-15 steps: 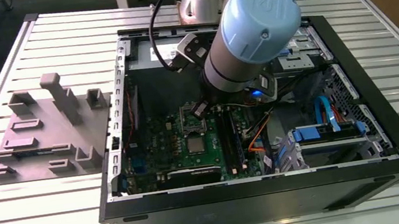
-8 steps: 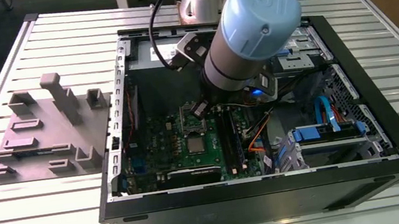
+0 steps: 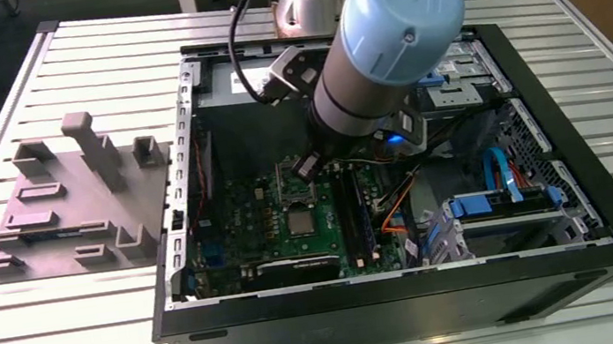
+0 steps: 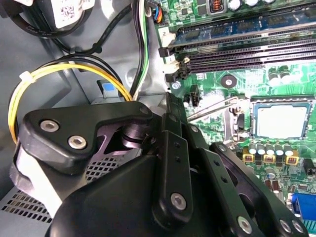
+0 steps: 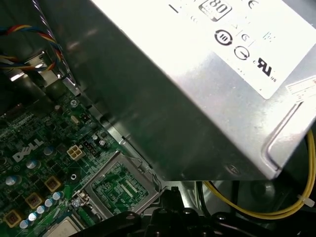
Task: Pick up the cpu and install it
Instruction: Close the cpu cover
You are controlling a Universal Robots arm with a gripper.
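Observation:
The cpu [image 3: 301, 221] is a small silver square lying flat in the socket of the green motherboard [image 3: 247, 211] inside the open computer case. In the second wrist view the cpu [image 4: 282, 121] sits framed by the socket, with the thin metal lever [image 4: 212, 106] raised beside it. In the first wrist view the hinged socket frame [image 5: 121, 185] stands open and a silver corner of the cpu [image 5: 61, 228] shows. My gripper [image 3: 309, 170] hangs just beyond the socket, apart from the cpu. Its black linkage [image 4: 168, 187] is in the foreground.
A grey plastic block tray [image 3: 69, 212] lies on the slatted table at the exterior view's left. The metal power supply [image 5: 197, 74] is close beside the wrist. Memory slots [image 4: 237, 44], yellow cables [image 4: 29, 84] and blue drive brackets [image 3: 501, 200] crowd the case.

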